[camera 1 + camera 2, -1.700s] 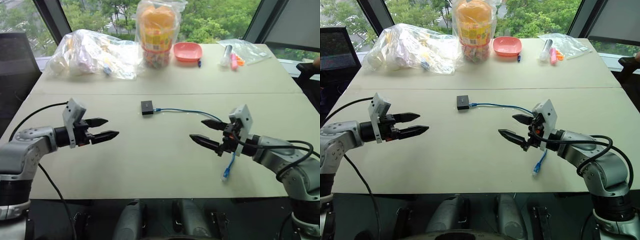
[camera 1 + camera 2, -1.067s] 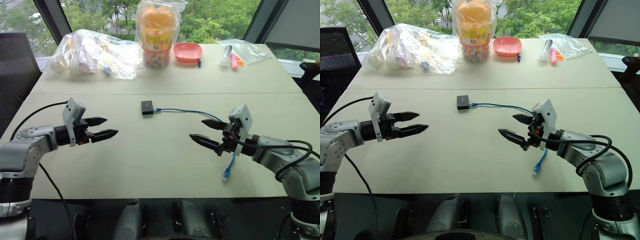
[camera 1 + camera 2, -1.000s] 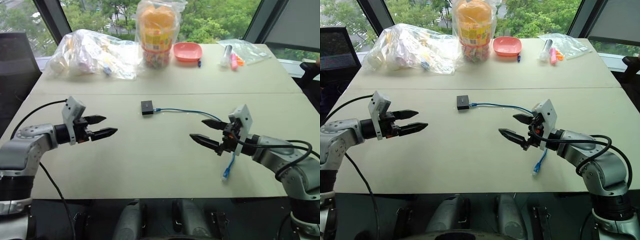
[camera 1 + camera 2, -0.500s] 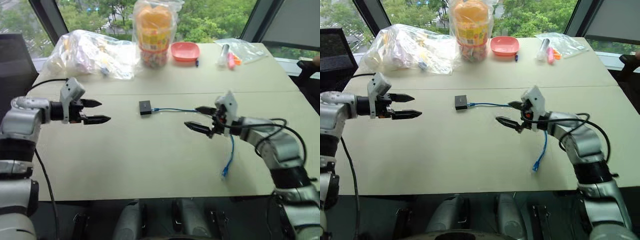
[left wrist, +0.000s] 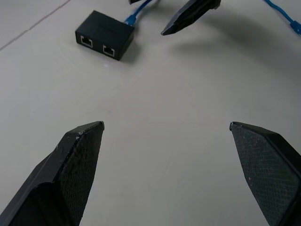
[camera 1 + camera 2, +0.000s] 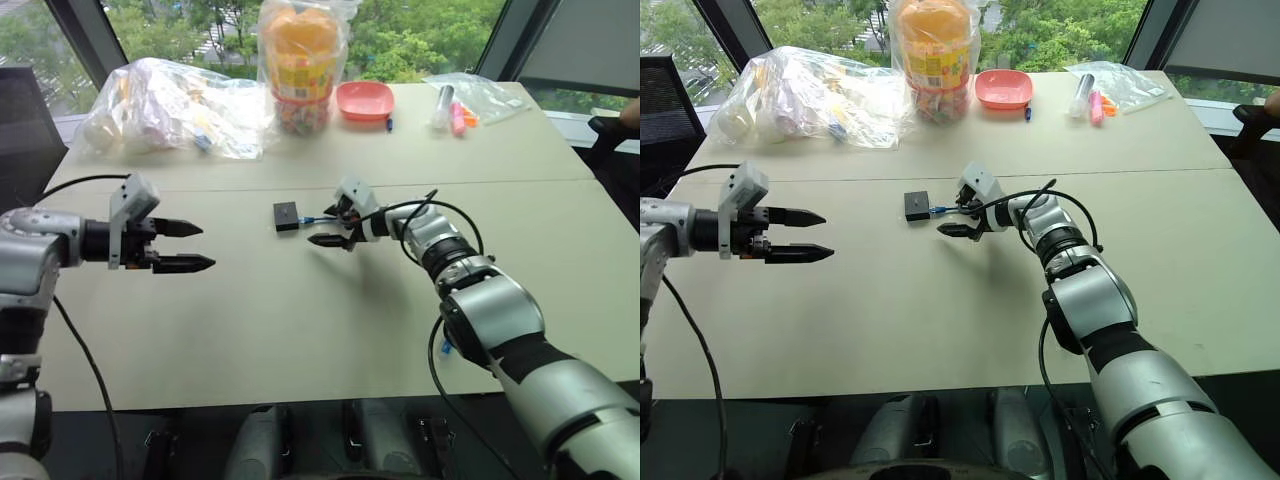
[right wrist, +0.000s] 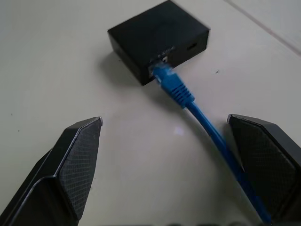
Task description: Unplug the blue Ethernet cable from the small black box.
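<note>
1. Right pincer (image 6: 328, 227): released, jaws wide, nothing gripped. Poised just short of the small black box (image 7: 159, 38), blue Ethernet cable (image 7: 207, 129) running between the two fingers, nearer one finger than the other.
2. Left pincer (image 6: 190, 247): released, empty, hovering over bare worktop (image 6: 300, 330), well apart from the box. Box ahead of it and off to one side, two open ports facing it in the left wrist view.
3. Task item location: box flat on worktop, just ahead of right pincer tips; cable plug seated in the box side facing that pincer. Not yet unplugged.
4. Recommended for step in hand: centre the cable between the fingers, advance to the blue boot right behind the port, clench on boot, not on loose cord further back (cord likely to flex/slip).
5. Pull straight out along the port axis, no sideways yank. Latch tab state: cannot tell; may resist.
6. Box light, unfixed, likely to drag with the cable. Consider bringing left pincer in to pin or grip the box from the far side before pulling.
7. Containers, all well beyond both pincers at worktop far edge: clear bag (image 6: 170, 105) w/ mixed light-coloured items, contents not identifiable; tall bagged tub (image 6: 297, 60), orange and multicoloured contents, unclear; red bowl (image 6: 365, 100), looks empty; small clear bag (image 6: 470, 95) w/ marker-like sticks, one pink.
</note>
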Action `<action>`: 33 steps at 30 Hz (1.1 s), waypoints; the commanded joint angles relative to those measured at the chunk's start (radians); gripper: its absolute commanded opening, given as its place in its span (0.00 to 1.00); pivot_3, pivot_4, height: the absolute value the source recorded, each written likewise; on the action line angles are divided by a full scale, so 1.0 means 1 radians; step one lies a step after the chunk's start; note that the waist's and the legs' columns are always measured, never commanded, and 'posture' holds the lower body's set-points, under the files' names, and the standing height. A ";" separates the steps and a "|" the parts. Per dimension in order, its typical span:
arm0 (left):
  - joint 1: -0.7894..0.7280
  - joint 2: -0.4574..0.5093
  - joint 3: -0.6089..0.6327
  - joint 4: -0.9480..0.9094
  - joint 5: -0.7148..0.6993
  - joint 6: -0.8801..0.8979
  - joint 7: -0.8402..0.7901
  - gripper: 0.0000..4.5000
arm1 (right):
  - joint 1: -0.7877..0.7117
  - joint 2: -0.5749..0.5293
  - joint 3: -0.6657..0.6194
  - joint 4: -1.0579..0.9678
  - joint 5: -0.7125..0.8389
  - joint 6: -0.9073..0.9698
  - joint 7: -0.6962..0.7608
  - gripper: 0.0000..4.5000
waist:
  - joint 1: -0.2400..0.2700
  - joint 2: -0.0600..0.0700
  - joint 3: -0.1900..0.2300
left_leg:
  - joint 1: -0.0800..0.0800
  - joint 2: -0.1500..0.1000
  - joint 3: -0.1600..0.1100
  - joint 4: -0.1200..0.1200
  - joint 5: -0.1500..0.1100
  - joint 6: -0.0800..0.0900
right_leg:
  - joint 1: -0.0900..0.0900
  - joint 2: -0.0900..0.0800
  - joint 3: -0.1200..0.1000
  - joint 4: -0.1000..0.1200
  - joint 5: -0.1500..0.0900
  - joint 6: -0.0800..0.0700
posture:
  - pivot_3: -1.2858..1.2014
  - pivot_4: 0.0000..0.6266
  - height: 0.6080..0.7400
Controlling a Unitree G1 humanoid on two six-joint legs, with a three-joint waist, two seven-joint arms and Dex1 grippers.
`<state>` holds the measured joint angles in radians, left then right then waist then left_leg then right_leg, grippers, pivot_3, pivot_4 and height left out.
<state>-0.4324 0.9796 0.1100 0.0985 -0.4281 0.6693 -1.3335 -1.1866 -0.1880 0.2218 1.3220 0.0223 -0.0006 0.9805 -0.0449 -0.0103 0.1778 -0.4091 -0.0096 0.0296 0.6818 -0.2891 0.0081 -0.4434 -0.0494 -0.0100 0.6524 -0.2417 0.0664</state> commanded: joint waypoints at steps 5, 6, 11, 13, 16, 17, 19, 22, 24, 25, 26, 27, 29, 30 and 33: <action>0.179 0.044 0.190 -0.213 -0.085 0.118 0.123 1.00 | -0.027 0.093 -0.005 0.043 -0.131 -0.013 -0.141 0.94 | -0.008 0.000 0.000 | 0.004 0.001 -0.001 -0.002 0.002 -0.004 | 0.000 0.000 0.000 0.003 0.002 -0.003 | 0.52 0.24 1.00; 0.185 0.048 0.195 -0.223 -0.091 0.124 0.129 1.00 | -0.031 0.100 -0.010 0.045 -0.138 -0.009 -0.131 0.87 | -0.011 0.000 0.000 | 0.004 0.001 -0.001 -0.003 0.003 -0.006 | 0.000 0.000 0.000 0.004 0.002 -0.004 | 0.52 0.24 1.00; 0.165 0.067 0.192 -0.204 -0.100 0.126 0.150 1.00 | -0.051 0.121 -0.065 0.039 -0.128 -0.016 -0.076 0.36 | -0.021 0.000 0.000 | 0.007 0.001 -0.001 -0.003 0.005 -0.010 | 0.002 0.000 0.000 0.006 0.004 -0.008 | 0.52 0.24 1.00; 0.139 0.057 0.166 -0.175 -0.087 0.101 0.156 1.00 | -0.051 0.113 -0.075 0.034 -0.138 -0.034 -0.107 0.14 | -0.023 0.000 0.000 | 0.007 0.001 -0.001 -0.003 0.005 -0.010 | 0.001 0.000 0.000 0.007 0.005 -0.008 | 0.52 0.24 1.00; 0.051 0.022 0.114 -0.091 -0.064 0.056 0.167 1.00 | -0.041 0.062 -0.050 0.016 -0.190 -0.127 -0.173 0.14 | -0.017 0.000 0.000 | 0.006 0.001 -0.001 -0.003 0.006 -0.010 | 0.000 0.000 -0.001 0.007 0.005 -0.008 | 0.52 0.24 1.00; -0.003 0.001 0.091 -0.033 -0.055 0.038 0.164 1.00 | -0.029 0.022 -0.027 -0.001 -0.224 -0.192 -0.205 0.14 | -0.013 0.000 0.000 | 0.005 0.001 -0.001 -0.003 0.006 -0.010 | -0.001 0.000 -0.001 0.007 0.005 -0.008 | 0.52 0.24 1.00; -0.067 -0.020 0.062 0.043 -0.043 0.013 0.152 1.00 | -0.016 -0.019 -0.003 -0.016 -0.262 -0.265 -0.245 0.14 | -0.003 0.000 0.000 | 0.004 0.000 -0.001 -0.003 0.006 -0.010 | -0.001 -0.001 -0.001 0.007 0.005 -0.008 | 0.52 0.24 1.00; -0.273 -0.108 -0.010 0.289 -0.007 -0.047 0.099 1.00 | 0.060 -0.180 0.085 -0.142 -0.394 -0.488 -0.373 0.14 | 0.007 0.000 0.000 | 0.003 0.000 -0.001 -0.002 0.005 -0.009 | -0.001 -0.001 -0.002 0.006 0.005 -0.008 | 0.52 0.24 1.00; -0.411 -0.184 -0.039 0.443 -0.005 -0.057 0.047 1.00 | 0.129 -0.263 0.086 -0.285 -0.411 -0.574 -0.405 0.14 | 0.019 0.000 0.000 | 0.002 -0.001 -0.001 -0.001 0.006 -0.009 | -0.001 0.000 -0.003 0.005 0.005 -0.007 | 0.52 0.24 1.00; -0.487 -0.237 -0.057 0.533 0.003 -0.070 0.022 1.00 | 0.177 -0.292 0.060 -0.387 -0.377 -0.573 -0.391 0.14 | 0.023 0.000 0.000 | 0.001 -0.001 -0.001 0.000 0.006 -0.009 | -0.001 0.001 -0.003 0.005 0.005 -0.007 | 0.52 0.24 1.00; -0.537 -0.271 -0.068 0.599 0.015 -0.084 0.004 1.00 | 0.211 -0.307 0.039 -0.458 -0.348 -0.560 -0.378 0.14 | 0.026 -0.001 0.000 | 0.001 0.000 0.000 0.001 0.005 -0.008 | -0.001 0.002 -0.003 0.004 0.005 -0.006 | 0.52 0.24 1.00; -0.580 -0.305 -0.089 0.670 0.045 -0.124 -0.006 1.00 | 0.244 -0.323 0.037 -0.522 -0.342 -0.549 -0.364 0.14 | 0.022 -0.001 0.000 | 0.001 0.000 0.000 0.001 0.005 -0.008 | 0.000 0.003 -0.003 0.003 0.006 -0.004 | 0.52 0.24 1.00; -0.624 -0.338 -0.116 0.762 0.092 -0.186 -0.026 1.00 | 0.292 -0.308 0.015 -0.592 -0.275 -0.469 -0.302 0.14 | 0.009 -0.001 0.000 | 0.001 0.001 0.003 0.001 0.005 -0.007 | 0.000 0.005 -0.001 0.002 0.006 -0.004 | 0.52 0.24 1.00; -0.638 -0.348 -0.128 0.794 0.110 -0.212 -0.043 1.00 | 0.309 -0.290 -0.001 -0.614 -0.227 -0.424 -0.262 0.14 | -0.002 -0.001 0.000 | 0.001 0.002 0.004 0.001 0.005 -0.006 | 0.000 0.005 -0.001 0.002 0.006 -0.003 | 0.52 0.24 1.00; -0.651 -0.352 -0.141 0.831 0.140 -0.254 -0.086 1.00 | 0.306 -0.222 -0.054 -0.608 -0.098 -0.300 -0.187 0.14 | -0.021 -0.001 0.000 | 0.003 0.005 0.005 0.001 0.004 -0.006 | 0.000 0.008 0.001 0.003 0.007 -0.003 | 0.52 0.24 1.00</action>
<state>-1.0659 0.6003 -0.0326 0.9233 -0.3059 0.4501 -1.3891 -0.8528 -0.4382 0.2203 0.7339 -0.1676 -0.3653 0.7557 -0.0659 -0.0112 0.1776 -0.4064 -0.0040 0.0349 0.6826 -0.2846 0.0024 -0.4441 -0.0411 -0.0091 0.6551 -0.2352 0.0630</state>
